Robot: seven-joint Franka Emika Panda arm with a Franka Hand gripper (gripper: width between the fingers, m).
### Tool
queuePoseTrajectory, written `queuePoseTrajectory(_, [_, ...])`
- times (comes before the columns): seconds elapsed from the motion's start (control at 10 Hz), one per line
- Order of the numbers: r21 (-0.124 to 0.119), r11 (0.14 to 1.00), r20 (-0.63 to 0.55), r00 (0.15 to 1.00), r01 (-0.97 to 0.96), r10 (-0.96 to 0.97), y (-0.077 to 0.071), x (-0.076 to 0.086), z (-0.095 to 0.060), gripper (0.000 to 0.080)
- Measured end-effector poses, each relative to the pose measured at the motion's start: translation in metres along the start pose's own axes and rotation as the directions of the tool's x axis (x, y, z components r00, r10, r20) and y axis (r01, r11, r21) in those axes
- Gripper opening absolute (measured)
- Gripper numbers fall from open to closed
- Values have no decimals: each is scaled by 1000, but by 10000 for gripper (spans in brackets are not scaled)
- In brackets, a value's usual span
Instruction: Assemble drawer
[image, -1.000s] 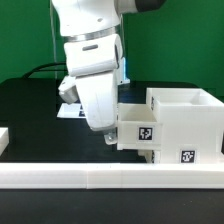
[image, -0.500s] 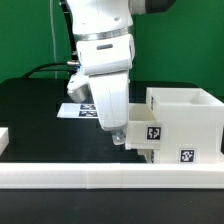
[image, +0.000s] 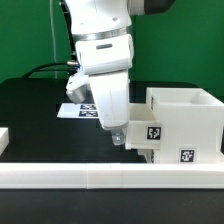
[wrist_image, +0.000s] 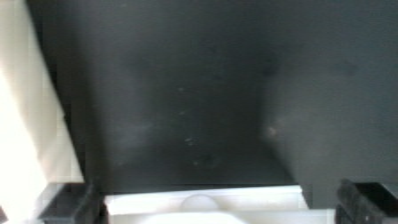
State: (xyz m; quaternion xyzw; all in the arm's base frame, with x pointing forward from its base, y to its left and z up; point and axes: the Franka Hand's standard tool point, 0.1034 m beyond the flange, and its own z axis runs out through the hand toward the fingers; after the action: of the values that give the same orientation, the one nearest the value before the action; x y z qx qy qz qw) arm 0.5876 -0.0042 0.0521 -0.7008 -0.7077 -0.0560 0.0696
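The white drawer casing (image: 188, 118) stands at the exterior view's right. A tray (image: 146, 132) with a square tag sticks out a little from its upper slot. A second tag (image: 186, 156) shows lower on the unit. My gripper (image: 120, 137) points down at the tray's outer end. In the wrist view the two dark fingers (wrist_image: 68, 205) stand wide apart on either side of the tray's white front (wrist_image: 196, 208), which has a small round notch. A gap shows beside one finger. The gripper (wrist_image: 217, 205) is open.
A long low white rail (image: 100, 180) runs along the front of the black table (image: 40, 120). The marker board (image: 70, 109) lies behind my arm. A white piece (image: 3, 140) shows at the exterior view's left edge. A pale strip (wrist_image: 18, 100) borders the wrist view.
My arm moved toward the exterior view's right and the tray slid further into the casing. In the last half second nothing moved.
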Motion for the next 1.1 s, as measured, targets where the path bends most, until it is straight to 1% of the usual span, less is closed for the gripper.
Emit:
queuePoseTrajectory(0.1, [1,1000,-3,1000,10,-10,0,5,1,648])
queuePoseTrajectory(0.4, [7,999,-3,999,43,-43,1,27,5,648])
queuePoseTrajectory(0.6, [3,1000,-2,1000,15,-15,1,39,8,649])
queuePoseTrajectory(0.7, [1,1000,0,1000,13,-13,2,37,8,648])
queuePoseTrajectory(0.8, [9,1000,3,1000,16,-16,2,27,5,648])
queuePoseTrajectory(0.9, [20,1000,5,1000,16,-16,2,13,0,648])
queuePoseTrajectory(1.1, [3,1000,35,999,16,-16,5,-9,-15,648])
